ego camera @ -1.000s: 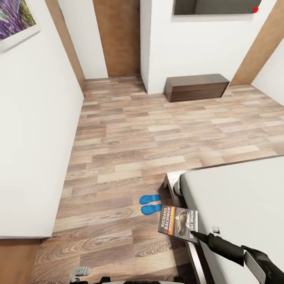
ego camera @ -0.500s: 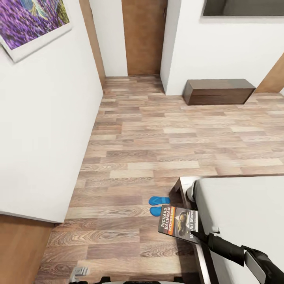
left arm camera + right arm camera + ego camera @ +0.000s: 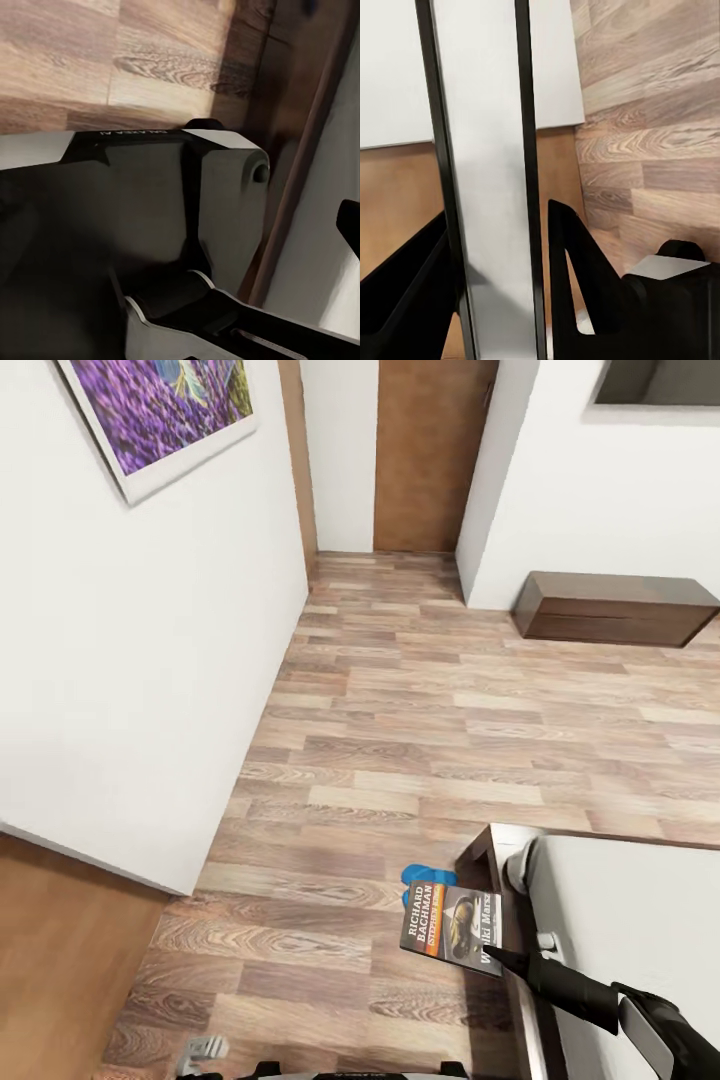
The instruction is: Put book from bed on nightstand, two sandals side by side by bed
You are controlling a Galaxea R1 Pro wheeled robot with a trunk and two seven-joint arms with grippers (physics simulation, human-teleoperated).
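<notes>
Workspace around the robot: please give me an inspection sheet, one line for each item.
Surface: light wood plank floor; corner of the bed at lower right of the head view.
Job's things: book held above the floor beside the bed; sandals on the floor by the bed corner, mostly hidden behind the book.
Clutter: nothing seen.
Grippers: right gripper shut on the book; left gripper's state cannot be told.
Cables: nothing seen.
Surroundings: white walls, purple painting, tan door, long low dark dresser.
</notes>
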